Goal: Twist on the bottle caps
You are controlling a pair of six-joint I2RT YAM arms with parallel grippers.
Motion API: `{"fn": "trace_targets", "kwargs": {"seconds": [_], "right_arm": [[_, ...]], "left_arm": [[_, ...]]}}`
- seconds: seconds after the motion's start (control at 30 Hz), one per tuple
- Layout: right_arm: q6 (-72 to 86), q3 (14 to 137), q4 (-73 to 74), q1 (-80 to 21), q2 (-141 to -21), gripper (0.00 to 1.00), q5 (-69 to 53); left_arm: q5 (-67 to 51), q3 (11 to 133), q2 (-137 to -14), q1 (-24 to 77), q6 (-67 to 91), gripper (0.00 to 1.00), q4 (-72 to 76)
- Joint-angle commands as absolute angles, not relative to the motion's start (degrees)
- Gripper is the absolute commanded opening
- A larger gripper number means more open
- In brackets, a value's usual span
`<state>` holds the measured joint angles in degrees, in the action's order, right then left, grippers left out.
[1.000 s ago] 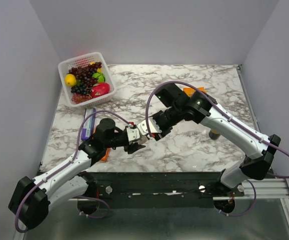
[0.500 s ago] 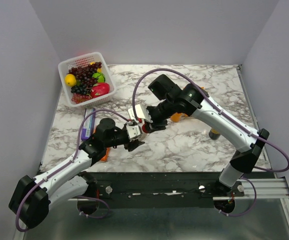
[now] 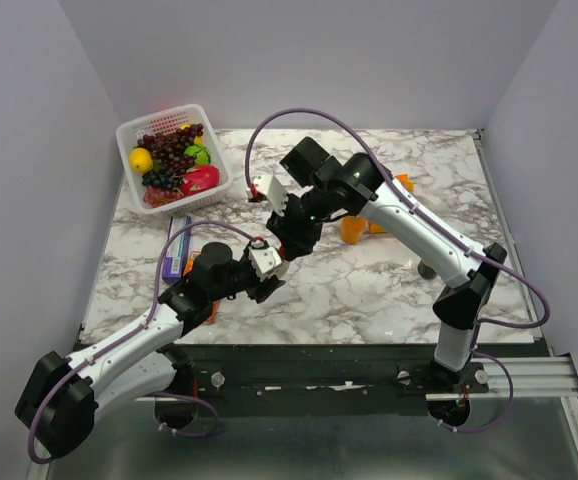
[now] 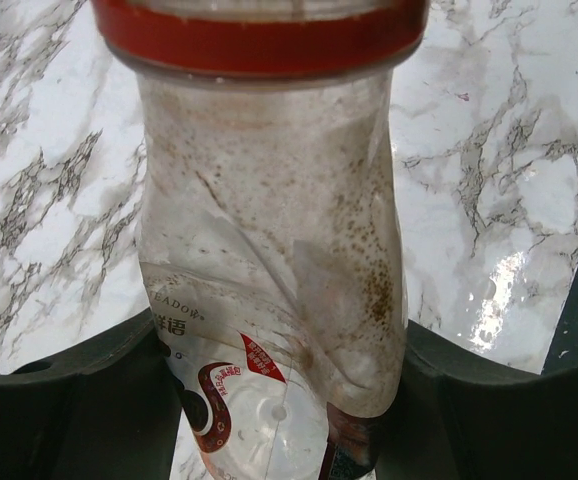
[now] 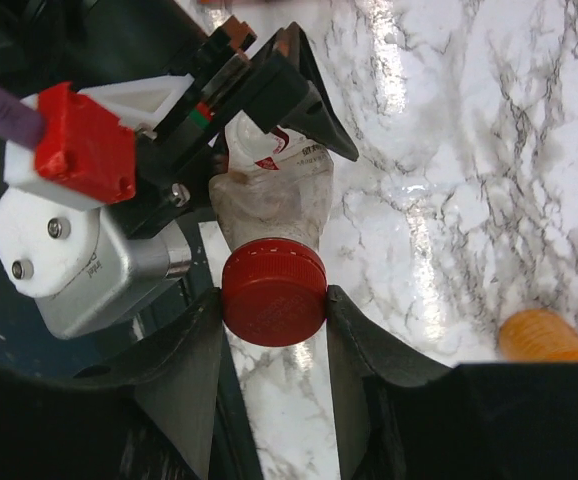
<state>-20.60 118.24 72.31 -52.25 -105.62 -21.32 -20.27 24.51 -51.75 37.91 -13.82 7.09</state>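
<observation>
The right jaws pinch the red cap (image 5: pixel 274 297) from both sides as it sits on the neck of the clear bottle (image 4: pixel 269 250). Further down, the left jaws clamp the bottle's lower body, with the marble counter (image 4: pixel 499 150) beyond. The wall looks thin and creased, so a turn could twist the bottle inside the left jaws, and a tilted cap could cross-thread. Between the left jaws the label shows "EADOW", cut off, with Chinese characters beneath.
</observation>
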Motion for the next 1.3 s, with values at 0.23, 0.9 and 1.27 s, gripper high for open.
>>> {"fn": "trace_targets", "kwargs": {"seconds": [0.23, 0.9, 1.27], "right_arm": [[-11.60, 121.46, 73.92, -52.12, -111.01, 0.32, -19.08], [-21.96, 126.66, 74.88, -52.12, -101.26, 0.94, -15.90], [-43.85, 100.28, 56.69, -52.12, -85.43, 1.00, -19.86]], "left_arm": [[-18.54, 24.09, -47.90, 38.14, -6.50, 0.00, 16.61], [-22.23, 22.94, -49.66, 37.88, -1.77, 0.00, 12.04], [-29.53, 27.24, -48.60, 37.79, -6.58, 0.00, 5.37]]}}
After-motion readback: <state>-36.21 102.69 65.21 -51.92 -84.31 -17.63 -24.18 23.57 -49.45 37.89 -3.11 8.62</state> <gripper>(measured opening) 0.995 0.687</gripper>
